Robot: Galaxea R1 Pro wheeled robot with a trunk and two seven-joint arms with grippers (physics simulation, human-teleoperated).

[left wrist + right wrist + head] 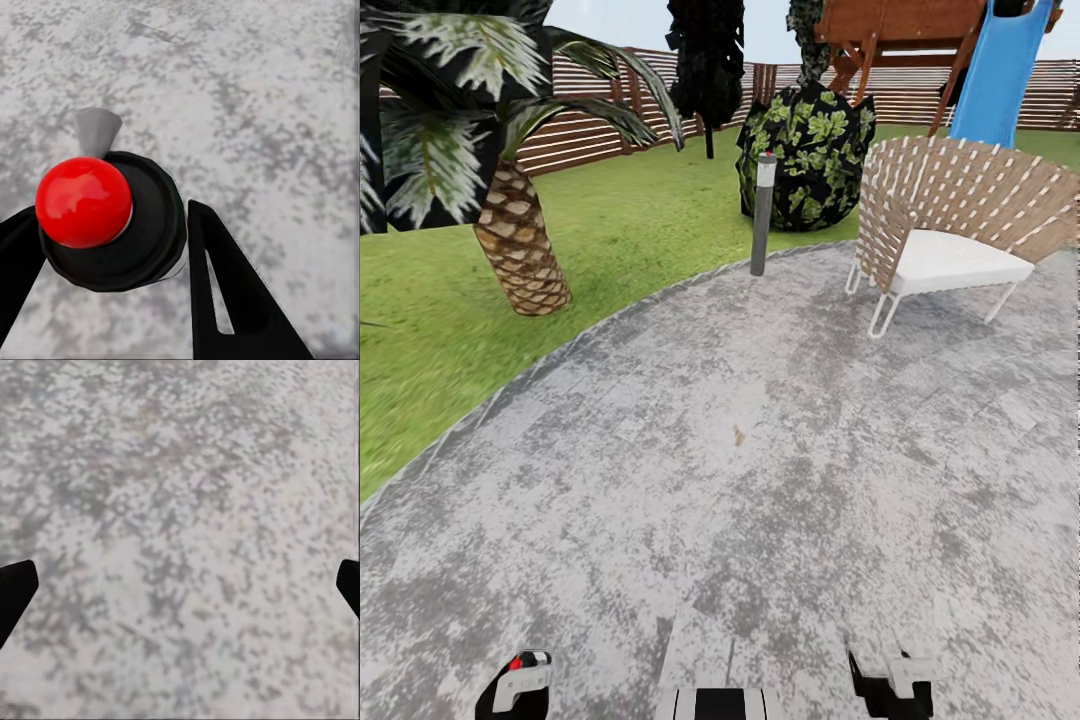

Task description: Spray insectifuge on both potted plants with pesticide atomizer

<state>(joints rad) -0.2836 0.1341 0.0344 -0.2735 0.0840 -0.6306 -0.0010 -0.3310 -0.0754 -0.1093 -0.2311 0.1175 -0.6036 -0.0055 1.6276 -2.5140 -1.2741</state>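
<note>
Left gripper (105, 255): the two black fingers (225, 292) stand either side of a round black object topped with a glossy red ball and a grey nozzle-like tip. This is the pesticide atomizer (112, 217), seen end-on, and the jaws are closed on its body. In the head view the same gripper (515, 690) sits low at the frame's bottom left, with a red dot and a pale grey piece visible at its top.

Right gripper (180, 585): only the dark tips of its fingers (15, 592) show at the two edges of the wrist view, set wide apart with nothing between them but paving. In the head view it (890, 685) sits low at the bottom right.

Beneath both grippers lies a mottled grey stone patio (760, 480) with a curved edge. Beyond that edge is the garden lawn (620, 230). On the lawn stand a palm (510, 230) with a scaly trunk and a rounded leafy bush (805, 155). A grey bollard light (763, 212) stands at the patio's edge. A woven chair (950, 235) with a white seat rests on the patio. Behind are a blue slide (1000, 75) and a brown slatted fence (590, 130).
</note>
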